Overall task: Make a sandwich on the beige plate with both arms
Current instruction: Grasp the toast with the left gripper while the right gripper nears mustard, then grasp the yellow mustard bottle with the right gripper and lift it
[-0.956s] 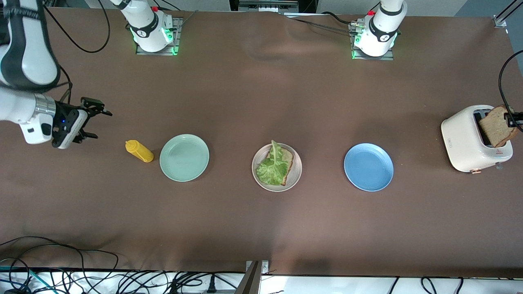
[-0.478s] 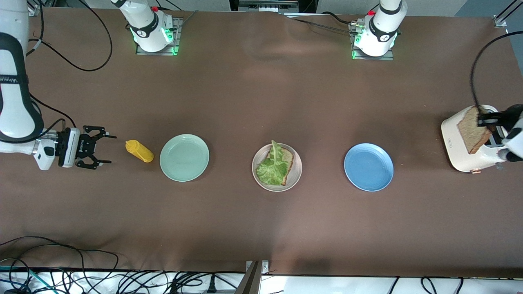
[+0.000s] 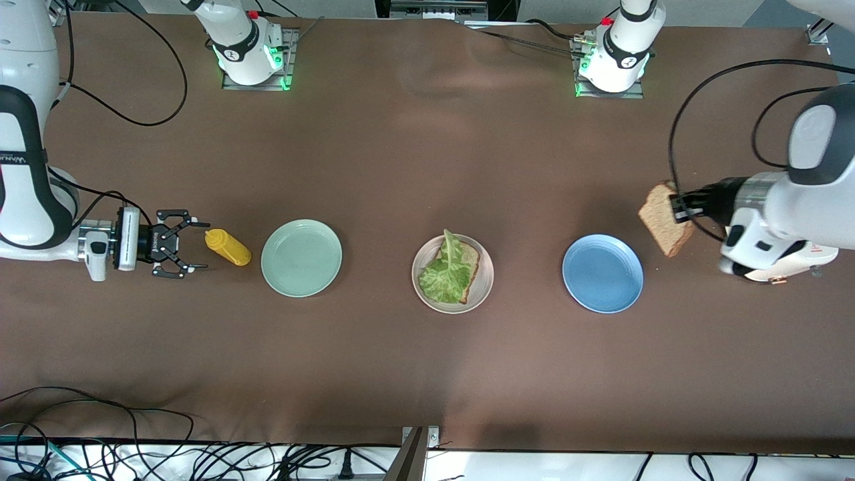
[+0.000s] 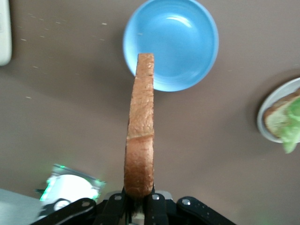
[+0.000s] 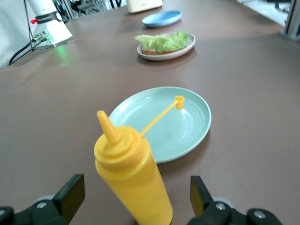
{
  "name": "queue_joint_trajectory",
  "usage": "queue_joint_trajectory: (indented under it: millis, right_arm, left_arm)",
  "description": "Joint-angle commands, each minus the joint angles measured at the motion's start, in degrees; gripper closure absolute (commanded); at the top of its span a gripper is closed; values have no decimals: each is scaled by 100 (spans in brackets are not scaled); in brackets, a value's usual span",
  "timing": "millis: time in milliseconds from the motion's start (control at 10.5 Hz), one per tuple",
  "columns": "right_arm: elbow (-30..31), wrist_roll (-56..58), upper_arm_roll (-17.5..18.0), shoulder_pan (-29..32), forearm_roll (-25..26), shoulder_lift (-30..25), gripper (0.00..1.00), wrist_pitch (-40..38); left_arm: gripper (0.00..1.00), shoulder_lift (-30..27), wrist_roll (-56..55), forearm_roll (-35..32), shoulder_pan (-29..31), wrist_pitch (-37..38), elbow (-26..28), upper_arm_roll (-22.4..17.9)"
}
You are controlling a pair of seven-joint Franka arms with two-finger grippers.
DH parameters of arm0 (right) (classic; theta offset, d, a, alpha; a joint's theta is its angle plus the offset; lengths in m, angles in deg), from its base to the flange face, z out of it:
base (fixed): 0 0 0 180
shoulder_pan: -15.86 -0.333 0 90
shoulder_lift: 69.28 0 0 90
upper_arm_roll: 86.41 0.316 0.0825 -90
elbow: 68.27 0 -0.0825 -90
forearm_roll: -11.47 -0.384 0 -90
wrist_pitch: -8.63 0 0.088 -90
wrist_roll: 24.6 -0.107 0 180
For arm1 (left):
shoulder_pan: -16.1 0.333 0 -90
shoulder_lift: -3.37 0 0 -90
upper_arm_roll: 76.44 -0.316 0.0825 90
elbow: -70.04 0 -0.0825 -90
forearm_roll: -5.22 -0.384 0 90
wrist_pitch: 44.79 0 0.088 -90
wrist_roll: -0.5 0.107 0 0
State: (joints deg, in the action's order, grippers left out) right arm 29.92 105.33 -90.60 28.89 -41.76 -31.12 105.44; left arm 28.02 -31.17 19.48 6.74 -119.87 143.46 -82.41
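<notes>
Gripping a bread slice [image 3: 665, 218] edgewise, the left gripper [image 3: 678, 206] hangs beside the blue plate [image 3: 602, 273] — the right gripper [image 3: 192, 247], wide open, flanks the mustard bottle [image 3: 228, 246]; lettuce-topped bread [image 3: 453, 270] sits on the beige plate [image 3: 487, 279]

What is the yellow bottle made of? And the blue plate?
The yellow bottle looks like soft, smooth plastic: one even color, slight sheen, with a thin cap strap molded on. The blue plate looks like glossy plastic or glazed ceramic; light glints off it, so I can't tell which.
</notes>
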Motion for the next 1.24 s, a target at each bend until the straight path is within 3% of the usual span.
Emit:
queue_joint_trajectory:
  millis: [0, 191, 383, 574, 765, 956, 1148]
  right_arm:
    - [-160, 751, 32, 181, -213, 305, 0, -198]
    - [-107, 1269, -11, 191, -231, 445, 0, -198]
    - [-98, 1753, -12, 164, -563, 779, 0, -189]
    - [-63, 1816, -12, 155, -582, 859, 0, -180]
    - [-54, 1861, -12, 103, -696, 964, 1, -180]
    - [-54, 1843, -12, -11, -810, 982, 24, -136]
    - [-63, 1843, -12, -143, -925, 973, 64, -101]
  left_arm:
    - [100, 31, -732, 1003, -223, -829, 199, -98]
    - [100, 180, -1250, 1377, -643, -1506, 260, -89]
    - [100, 242, -1507, 1990, -1031, -2524, 593, -80]
    - [100, 486, -1744, 2159, -1496, -3317, 700, -80]
    - [100, 698, -1912, 2116, -1709, -3601, 700, -80]
    - [100, 629, -1913, 2098, -1631, -3532, 744, -89]
    - [100, 445, -1817, 2072, -1254, -3269, 744, -89]
